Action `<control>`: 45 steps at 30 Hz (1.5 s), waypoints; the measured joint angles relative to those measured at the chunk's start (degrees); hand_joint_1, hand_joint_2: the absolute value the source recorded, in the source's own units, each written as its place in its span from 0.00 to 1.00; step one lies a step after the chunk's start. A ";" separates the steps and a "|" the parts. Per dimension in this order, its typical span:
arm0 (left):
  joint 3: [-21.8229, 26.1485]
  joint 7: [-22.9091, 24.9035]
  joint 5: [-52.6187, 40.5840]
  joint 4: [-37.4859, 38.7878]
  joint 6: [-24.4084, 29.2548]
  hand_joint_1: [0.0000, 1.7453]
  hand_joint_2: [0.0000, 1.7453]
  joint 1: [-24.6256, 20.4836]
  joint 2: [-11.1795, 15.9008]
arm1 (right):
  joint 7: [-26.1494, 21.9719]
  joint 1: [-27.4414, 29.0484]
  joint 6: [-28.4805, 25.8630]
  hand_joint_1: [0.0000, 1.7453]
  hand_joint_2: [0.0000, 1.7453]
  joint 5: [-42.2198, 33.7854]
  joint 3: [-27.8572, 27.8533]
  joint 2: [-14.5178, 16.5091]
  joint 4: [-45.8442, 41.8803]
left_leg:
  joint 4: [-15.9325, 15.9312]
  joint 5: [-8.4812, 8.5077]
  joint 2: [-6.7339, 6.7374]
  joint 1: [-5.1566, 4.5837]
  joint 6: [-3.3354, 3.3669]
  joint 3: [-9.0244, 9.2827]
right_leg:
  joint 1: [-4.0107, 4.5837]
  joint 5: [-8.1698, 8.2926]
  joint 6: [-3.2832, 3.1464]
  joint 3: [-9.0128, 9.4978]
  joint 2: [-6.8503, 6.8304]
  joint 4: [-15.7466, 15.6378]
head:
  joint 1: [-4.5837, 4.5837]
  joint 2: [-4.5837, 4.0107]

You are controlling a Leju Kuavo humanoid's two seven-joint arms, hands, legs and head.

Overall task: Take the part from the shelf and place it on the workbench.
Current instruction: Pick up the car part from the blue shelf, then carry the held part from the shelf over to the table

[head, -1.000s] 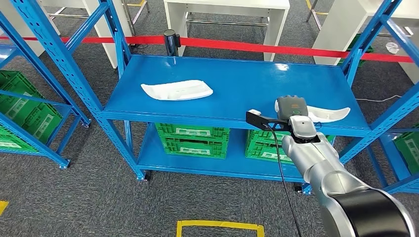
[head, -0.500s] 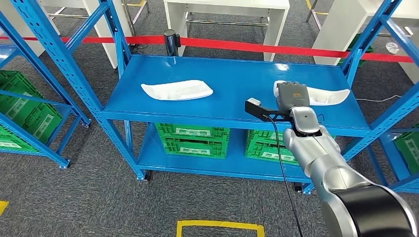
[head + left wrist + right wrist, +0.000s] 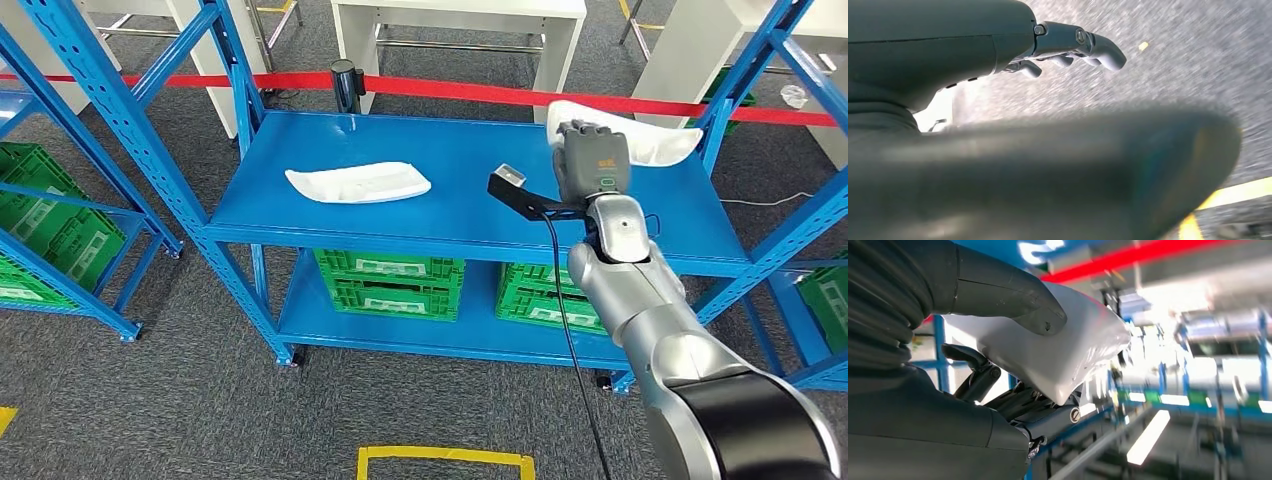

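Head view, upper right: my right hand (image 3: pixel 592 160) has its fingers clamped on the curved white plastic part (image 3: pixel 650 140), lifted off the blue metal shelf (image 3: pixel 400 215); next I carry it to the counter.

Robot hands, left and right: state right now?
Left robot hand: holds nothing, fingers extended over the floor; open.
Right robot hand: holding the white part.

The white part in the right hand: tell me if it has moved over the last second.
Yes. The white part, held by the right hand, has risen off the blue shelf toward the red tape.
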 joint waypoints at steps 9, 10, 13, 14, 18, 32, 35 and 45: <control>0.73 -3.26 1.50 -0.05 3.14 0.00 1.00 -0.60 -0.35 | -0.79 4.93 -3.21 1.00 1.00 0.63 2.66 0.61 -8.86 | -0.02 0.00 0.01 0.01 0.00 0.00 | 0.01 0.00 0.00 -0.02 0.00 0.00 | -0.01 0.00; 0.74 -3.37 1.54 -0.05 3.14 0.00 1.00 -0.63 -0.40 | -0.67 5.70 -3.50 1.00 1.00 0.75 3.07 0.58 -10.11 | -0.02 0.00 0.02 0.01 0.00 0.00 | 0.01 -0.01 -0.01 -0.02 0.01 0.00 | -0.01 0.00; 0.93 -3.86 1.73 -0.05 2.89 0.00 1.00 -0.65 -0.61 | -1.08 8.24 -3.95 1.00 1.00 -0.29 4.36 0.28 -14.77 | -0.02 -0.01 0.02 0.01 -0.01 0.00 | 0.00 -0.01 -0.01 -0.04 0.01 0.00 | -0.02 0.00; 1.02 -4.05 1.81 -0.05 2.69 0.00 1.00 -0.64 -0.65 | -1.71 9.19 -4.11 1.00 1.00 -1.48 4.82 0.09 -16.59 | -0.02 -0.01 0.02 0.01 -0.01 -0.01 | 0.00 -0.01 -0.01 -0.04 0.01 0.00 | -0.01 0.00; 1.36 -4.50 1.96 -0.05 2.09 0.00 1.00 -0.61 -0.69 | -5.36 14.06 -4.82 1.00 1.00 -9.84 7.21 -1.08 -25.96 | -0.02 -0.04 0.02 0.01 -0.03 -0.01 | 0.00 -0.04 -0.04 -0.05 0.00 0.00 | -0.01 0.00; 1.91 -4.68 1.80 -0.05 2.81 0.00 1.00 -0.60 -0.71 | -8.98 27.11 -5.90 1.00 1.00 -15.11 15.73 -4.21 -50.08 | -0.12 -0.05 0.05 0.01 -0.06 0.00 | 0.01 -0.12 -0.14 -0.09 0.00 0.00 | -0.02 0.00; 2.17 -5.10 2.00 -0.05 2.97 0.00 1.00 -0.61 -0.72 | -9.51 28.48 -5.94 1.00 1.00 -15.06 17.33 -4.66 -52.17 | -0.12 -0.05 0.05 0.01 -0.06 0.00 | 0.01 -0.13 -0.16 -0.09 0.00 0.00 | -0.01 0.00; 3.11 -5.85 2.93 -0.05 3.83 0.00 0.75 -0.64 -0.96 | -8.88 32.72 -5.95 0.98 1.00 -13.19 20.75 -6.07 -57.09 | -0.12 -0.07 0.05 0.00 -0.07 -0.01 | 0.01 -0.14 -0.17 -0.09 0.00 0.00 | -0.01 0.00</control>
